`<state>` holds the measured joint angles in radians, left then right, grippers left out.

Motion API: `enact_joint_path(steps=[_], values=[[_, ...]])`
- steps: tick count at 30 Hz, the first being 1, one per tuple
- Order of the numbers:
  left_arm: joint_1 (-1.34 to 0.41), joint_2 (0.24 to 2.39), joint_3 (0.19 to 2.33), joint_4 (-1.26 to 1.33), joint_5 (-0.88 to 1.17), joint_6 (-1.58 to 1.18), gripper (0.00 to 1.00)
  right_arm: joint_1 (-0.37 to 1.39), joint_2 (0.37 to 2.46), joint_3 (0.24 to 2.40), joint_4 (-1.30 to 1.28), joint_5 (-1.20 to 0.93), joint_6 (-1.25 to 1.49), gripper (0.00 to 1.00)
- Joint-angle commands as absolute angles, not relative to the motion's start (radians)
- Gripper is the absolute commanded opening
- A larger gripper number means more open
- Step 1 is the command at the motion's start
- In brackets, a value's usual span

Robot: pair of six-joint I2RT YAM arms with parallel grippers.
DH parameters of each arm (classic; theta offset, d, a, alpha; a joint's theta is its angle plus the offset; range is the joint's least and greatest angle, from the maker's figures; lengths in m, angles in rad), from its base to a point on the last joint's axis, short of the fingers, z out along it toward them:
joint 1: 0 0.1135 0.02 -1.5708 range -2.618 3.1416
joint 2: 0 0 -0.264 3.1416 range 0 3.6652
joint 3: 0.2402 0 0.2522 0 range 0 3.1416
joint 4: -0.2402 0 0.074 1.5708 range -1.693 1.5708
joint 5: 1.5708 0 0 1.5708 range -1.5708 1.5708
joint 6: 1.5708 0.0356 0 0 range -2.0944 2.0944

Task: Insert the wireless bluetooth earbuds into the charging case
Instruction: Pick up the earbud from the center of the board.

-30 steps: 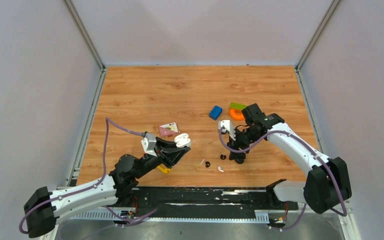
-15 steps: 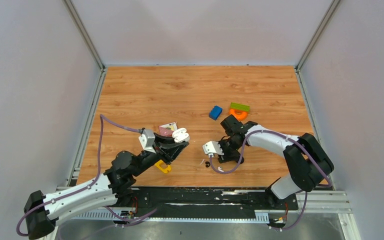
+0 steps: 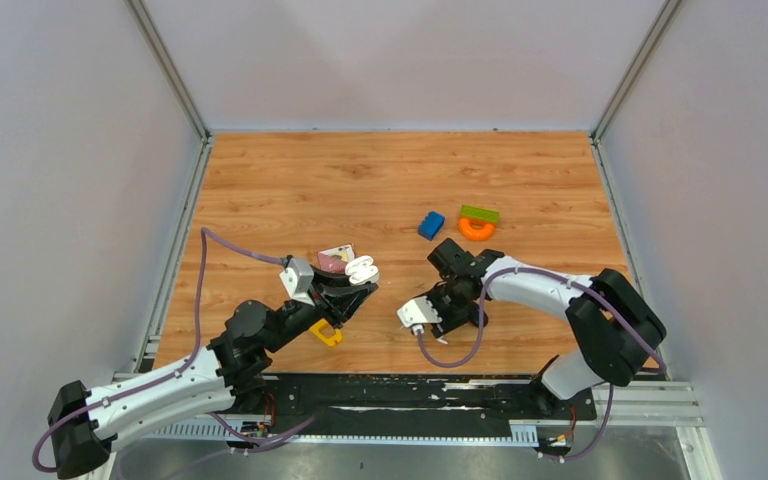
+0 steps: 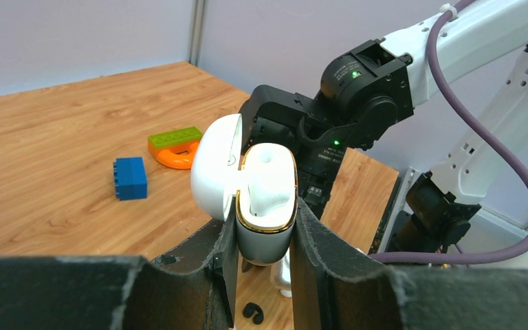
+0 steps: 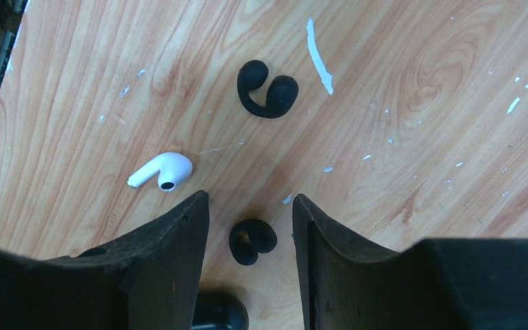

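Top view, left pincer (image 3: 356, 283): lower left of centre, clenched on the charging case (image 3: 361, 268), which it holds up off the desk (image 3: 380, 180).
Top view, right pincer (image 3: 436, 323): lower centre, aimed down at the desk; its own arm hides the buds beneath it.
Top view, bystanders: blue block (image 3: 430, 224), green block (image 3: 479, 213) and orange ring (image 3: 474, 229) sit upper right of centre, well apart from the work.
Left wrist view, charging case: centre frame, gripped by its body. The lid (image 4: 216, 168) is swung open to the left and the gold-rimmed top faces the camera (whether a bud already sits inside, I cannot tell).
Left wrist view, risk: the case looks tilted, so a bud lowered in could catch on the rim and drop instead of seating.
Right wrist view, right pincer (image 5: 251, 227): released, jaws spread on either side of a black earbud (image 5: 251, 242) at lower centre, not gripping it.
Right wrist view, other buds: the white earbud (image 5: 161, 170) lies centre left and a second black earbud (image 5: 268, 89) top centre, both on the desk.
Right wrist view, risk: the bud is small and rounded, so an off-centre squeeze could shoot it sideways. A black bud may also not belong in this white case (a guess from colour alone).
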<state>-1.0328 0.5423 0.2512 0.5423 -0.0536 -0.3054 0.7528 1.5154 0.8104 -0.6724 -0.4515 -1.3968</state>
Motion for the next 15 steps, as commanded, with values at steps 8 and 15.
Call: enact_joint_path(steps=[8,15], values=[[-1.037,0.531,0.28,0.566,-0.051,-0.286,0.0,0.815,1.589,0.774,-0.753,-0.409,-1.409,0.47],[-1.037,0.537,0.281,0.575,-0.043,-0.293,0.0,0.816,1.574,0.732,-0.746,-0.337,-1.423,0.47]])
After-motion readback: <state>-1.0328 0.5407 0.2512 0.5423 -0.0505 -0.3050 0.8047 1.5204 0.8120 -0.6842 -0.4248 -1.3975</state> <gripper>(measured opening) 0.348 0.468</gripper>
